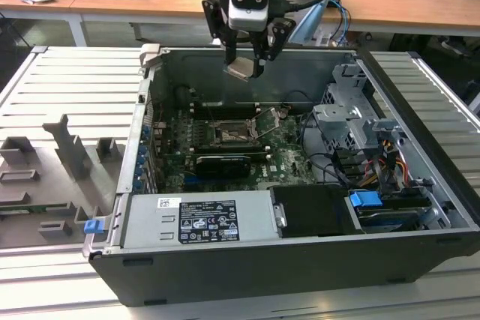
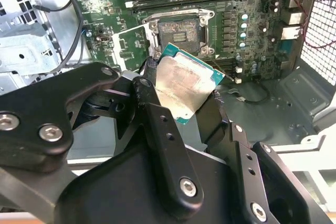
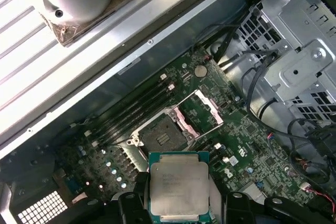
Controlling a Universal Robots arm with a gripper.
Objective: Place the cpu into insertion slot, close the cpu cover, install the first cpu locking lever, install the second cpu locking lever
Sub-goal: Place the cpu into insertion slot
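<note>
two black fingers pinch the flat square chip, its dull silvery face tilted, high above the open grey metal case. below, on the green board, the dark square socket lies uncovered; just to the exterior view's right of it, the shiny metal frame cover stands raised.

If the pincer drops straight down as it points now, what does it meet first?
Probably the open insertion slot or the board beside it; the held cpu would touch first. Depth unclear.
</note>
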